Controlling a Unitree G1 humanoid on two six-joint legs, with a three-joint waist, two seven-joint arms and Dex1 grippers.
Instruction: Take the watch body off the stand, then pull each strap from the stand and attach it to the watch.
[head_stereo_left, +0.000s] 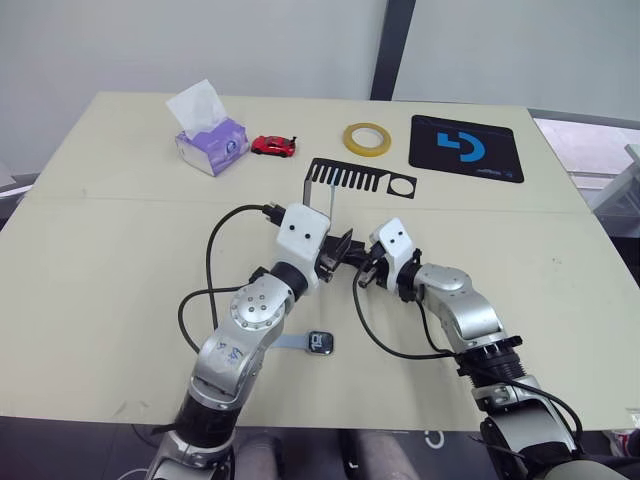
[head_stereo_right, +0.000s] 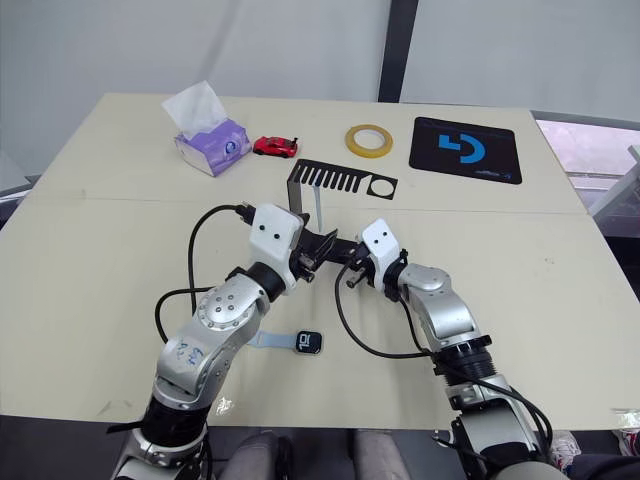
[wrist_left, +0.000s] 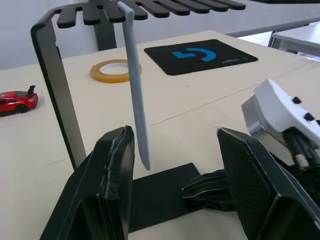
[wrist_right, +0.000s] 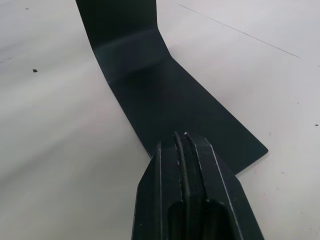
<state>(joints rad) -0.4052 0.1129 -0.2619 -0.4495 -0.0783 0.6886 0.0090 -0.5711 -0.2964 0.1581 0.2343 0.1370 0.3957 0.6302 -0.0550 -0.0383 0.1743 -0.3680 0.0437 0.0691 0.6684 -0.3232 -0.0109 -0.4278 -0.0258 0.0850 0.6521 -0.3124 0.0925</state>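
Observation:
The stand (head_stereo_left: 347, 177) rises mid-table, its slotted top plate above its flat base (wrist_right: 165, 95). One pale strap (wrist_left: 136, 100) hangs from a slot. My left gripper (wrist_left: 177, 136) is open, and the strap's lower end hangs just beyond its fingertips, close to one finger (wrist_left: 112, 170) and free of both. My right gripper (wrist_right: 182, 141) is shut, its tips resting on the edge of the stand's base. The watch body (head_stereo_left: 321, 343) lies flat on the table near the front, beside my left forearm. The other strap (head_stereo_left: 292, 342) runs out from its left side.
Along the far side sit a purple tissue pack (head_stereo_left: 210, 140), a red toy car (head_stereo_left: 273, 146), a yellow tape roll (head_stereo_left: 367, 139) and a black mouse pad (head_stereo_left: 465, 148) with a blue logo. Black cables loop from both wrists over the table.

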